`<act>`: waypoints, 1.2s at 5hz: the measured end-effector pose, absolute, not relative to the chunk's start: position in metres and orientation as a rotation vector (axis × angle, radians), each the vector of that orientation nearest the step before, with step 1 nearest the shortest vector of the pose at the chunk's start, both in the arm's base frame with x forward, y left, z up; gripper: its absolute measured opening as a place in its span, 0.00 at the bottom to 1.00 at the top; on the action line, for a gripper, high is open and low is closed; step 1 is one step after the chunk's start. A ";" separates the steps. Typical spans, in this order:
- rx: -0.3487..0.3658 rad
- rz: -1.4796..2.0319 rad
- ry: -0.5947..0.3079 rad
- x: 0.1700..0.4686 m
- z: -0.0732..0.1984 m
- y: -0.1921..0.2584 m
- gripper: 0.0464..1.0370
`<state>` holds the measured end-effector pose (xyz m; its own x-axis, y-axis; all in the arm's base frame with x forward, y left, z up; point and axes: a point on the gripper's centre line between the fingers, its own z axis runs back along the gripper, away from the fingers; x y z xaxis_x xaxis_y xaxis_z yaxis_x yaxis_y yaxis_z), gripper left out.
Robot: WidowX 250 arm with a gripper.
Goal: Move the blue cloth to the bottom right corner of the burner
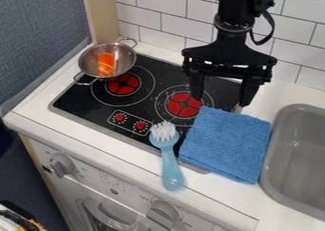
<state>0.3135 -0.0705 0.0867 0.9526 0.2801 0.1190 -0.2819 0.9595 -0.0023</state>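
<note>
The black gripper point(222, 94) hangs from the top edge over the right part of the burner, its two fingers spread wide apart with nothing between them. Just below its fingertips in the view lies the blue cloth point(227, 143), folded into a thick square. The cloth covers the burner's lower right corner and extends onto the white counter towards the sink. The black burner point(82, 103) has two red rings and two red knobs printed on it.
A metal colander point(86, 63) holding an orange item point(106, 64) stands at the burner's upper left. A light blue brush point(169, 163) lies left of the cloth, across the burner's front edge. The grey sink point(272, 178) is at the right, with a tiled wall behind.
</note>
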 end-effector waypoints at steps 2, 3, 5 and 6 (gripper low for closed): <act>0.105 0.287 -0.026 0.333 0.081 -0.025 0.96; 0.114 0.342 0.012 0.326 0.073 0.018 0.96; 0.164 0.370 -0.008 0.339 0.078 0.040 0.96; 0.209 0.358 0.015 0.334 0.079 0.054 0.96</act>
<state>0.3339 0.0539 0.0791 0.9368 0.3492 0.0226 -0.3462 0.9153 0.2058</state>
